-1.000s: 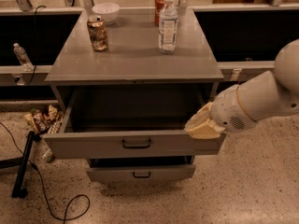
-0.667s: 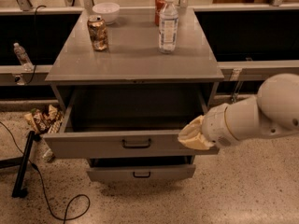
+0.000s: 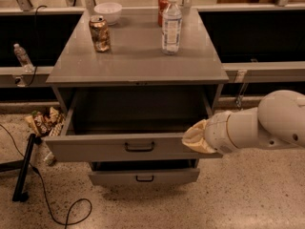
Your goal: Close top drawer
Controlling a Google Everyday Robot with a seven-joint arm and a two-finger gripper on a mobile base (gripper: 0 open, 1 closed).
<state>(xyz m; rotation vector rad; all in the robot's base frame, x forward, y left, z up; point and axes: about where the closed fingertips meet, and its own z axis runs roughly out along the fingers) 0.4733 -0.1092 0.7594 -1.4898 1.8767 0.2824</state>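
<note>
1. the top drawer (image 3: pixel 95 148) is pulled well out past the front edge of the tabletop (image 3: pixel 138 56), and the box looks empty as far as i can see.
2. the gripper (image 3: pixel 194 138) sits at the right end of the drawer front, just under the front right corner. can't tell how open it is or whether it has hold of anything.
3. i'd push straight back toward the far edge, slow. contact is way off the black handle (image 3: pixel 139 147), so i reckon it could rack sideways.
4. its long axis runs left-right along the front edge, and the front panel faces out toward me.
</note>
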